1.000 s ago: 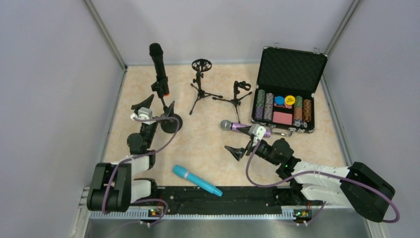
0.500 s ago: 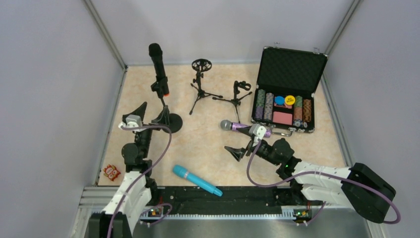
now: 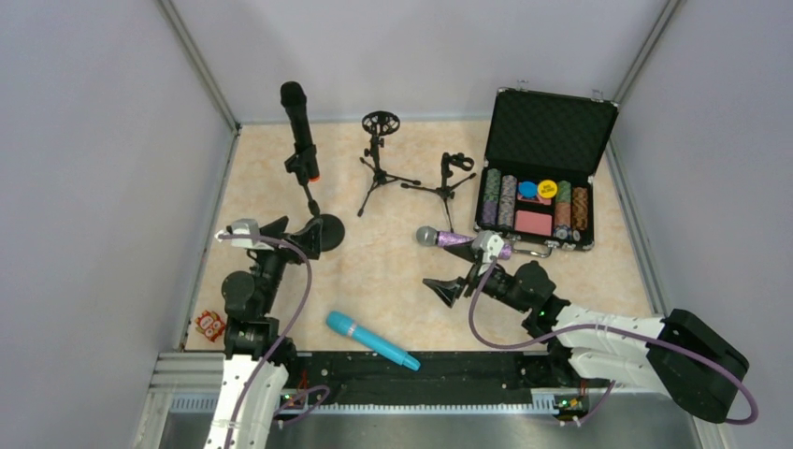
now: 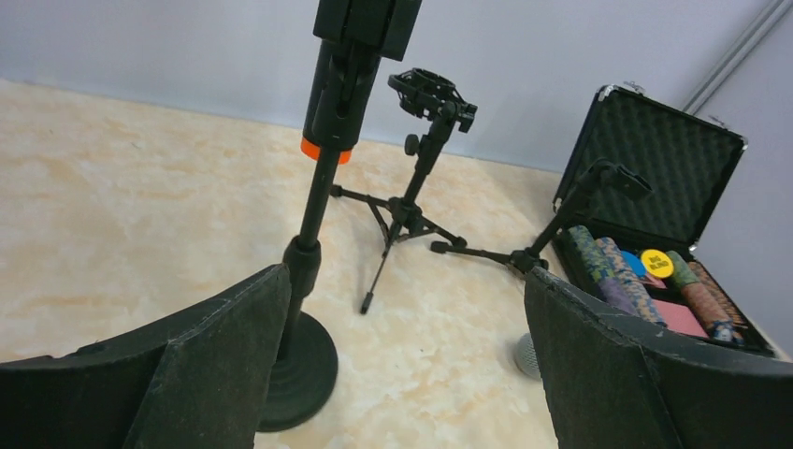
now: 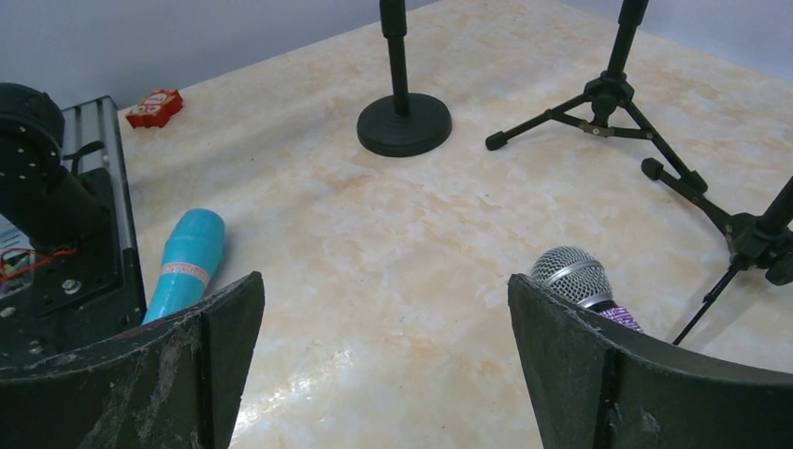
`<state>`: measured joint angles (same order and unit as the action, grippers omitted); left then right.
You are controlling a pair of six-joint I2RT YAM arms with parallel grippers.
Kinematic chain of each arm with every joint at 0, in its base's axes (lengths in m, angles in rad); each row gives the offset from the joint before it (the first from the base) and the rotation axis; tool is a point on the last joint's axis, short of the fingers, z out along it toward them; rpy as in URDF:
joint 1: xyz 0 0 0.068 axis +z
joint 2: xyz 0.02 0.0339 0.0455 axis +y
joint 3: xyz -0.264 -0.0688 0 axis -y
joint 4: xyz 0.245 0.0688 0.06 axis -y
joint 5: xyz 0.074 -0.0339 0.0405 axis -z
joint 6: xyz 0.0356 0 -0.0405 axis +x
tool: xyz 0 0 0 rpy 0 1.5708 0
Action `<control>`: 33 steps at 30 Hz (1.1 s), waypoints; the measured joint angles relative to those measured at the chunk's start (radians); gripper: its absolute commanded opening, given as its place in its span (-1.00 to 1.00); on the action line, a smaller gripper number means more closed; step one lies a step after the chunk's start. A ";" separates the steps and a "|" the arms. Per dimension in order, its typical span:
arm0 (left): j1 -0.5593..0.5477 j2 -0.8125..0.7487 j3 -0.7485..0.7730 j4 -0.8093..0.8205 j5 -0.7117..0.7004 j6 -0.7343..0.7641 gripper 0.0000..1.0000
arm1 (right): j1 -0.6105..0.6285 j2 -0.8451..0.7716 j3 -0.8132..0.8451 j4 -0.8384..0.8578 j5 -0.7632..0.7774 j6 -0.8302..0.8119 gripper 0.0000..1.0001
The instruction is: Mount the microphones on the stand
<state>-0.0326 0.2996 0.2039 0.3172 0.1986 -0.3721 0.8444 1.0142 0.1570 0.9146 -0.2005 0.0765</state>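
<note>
The black microphone (image 3: 299,120) with the orange end ring stands nearly upright, clipped in the round-base stand (image 3: 324,232) at the far left part of the table (image 3: 393,271). The left pincer (image 3: 292,231) is released, with its two fingers spread wide and nothing between them. It is well above the table, at the near side of the stand. In the left wrist view the pincer (image 4: 402,290) looks toward the far wall. The stand (image 4: 301,360) rises just beside the finger on the left of that view, and the black microphone (image 4: 329,108) is high above the fingers, apart from them.

The purple glitter microphone (image 3: 451,239) lies flat near the middle of the table, close in front of the open poker chip case (image 3: 550,122). The right pincer (image 3: 460,267) is also released and grasps nothing. In the right wrist view (image 5: 383,285) the silver grille of this microphone (image 5: 572,274) shows just past the tip of the finger on the right of the view, not between the fingers.

The cyan microphone (image 3: 371,340) lies flat near the rail of the arm bases, between the two arms. Two tripod stands are at the far middle, one with a ring mount (image 3: 379,161) and one with a clip (image 3: 452,182); both carry no microphone.
</note>
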 measured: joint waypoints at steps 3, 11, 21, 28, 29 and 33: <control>0.000 -0.002 0.077 -0.133 0.004 -0.070 0.98 | 0.000 -0.004 0.002 -0.002 -0.001 0.051 0.98; 0.000 0.053 0.264 -0.268 0.122 -0.286 0.98 | 0.000 -0.010 0.081 -0.083 0.029 0.252 0.98; 0.000 0.174 0.536 -0.332 0.220 -0.469 0.98 | 0.000 -0.029 0.114 -0.185 0.110 0.355 0.98; -0.005 0.276 0.617 -0.449 0.191 -0.579 0.98 | 0.000 -0.029 0.114 -0.232 0.135 0.372 0.98; -0.010 0.298 0.619 -0.478 0.181 -0.599 0.98 | 0.000 -0.029 0.114 -0.233 0.137 0.372 0.98; -0.053 0.361 0.632 -0.574 0.138 -0.652 0.98 | 0.000 -0.029 0.114 -0.232 0.151 0.370 0.98</control>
<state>-0.0853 0.6605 0.8360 -0.2569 0.3363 -1.0237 0.8444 0.9855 0.2707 0.6830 -0.0498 0.4461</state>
